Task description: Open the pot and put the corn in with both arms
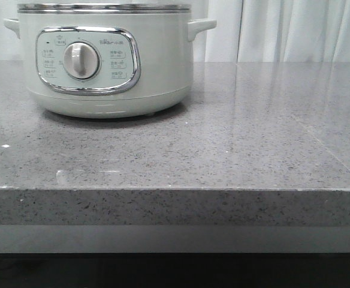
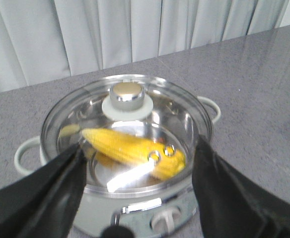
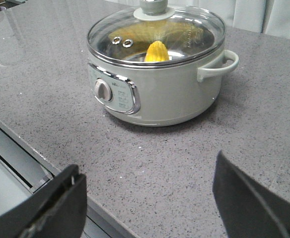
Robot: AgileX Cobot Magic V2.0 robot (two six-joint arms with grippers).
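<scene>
The pale grey-green pot [image 1: 106, 66] stands at the far left of the grey stone table, its dial panel facing me. Its glass lid [image 2: 127, 124] with a steel knob [image 2: 126, 95] sits closed on it. The yellow corn [image 2: 135, 148] lies inside under the lid and also shows in the right wrist view [image 3: 156, 51]. My left gripper [image 2: 137, 173] is open and empty, held above the pot's front rim. My right gripper [image 3: 147, 193] is open and empty above the table's front edge, well short of the pot [image 3: 157, 84]. Neither gripper shows in the front view.
The grey stone table [image 1: 223, 156] stretches to the right of the pot. White curtains [image 1: 283, 30] hang behind it. The table's front edge [image 3: 31, 163] drops off under my right gripper's left finger.
</scene>
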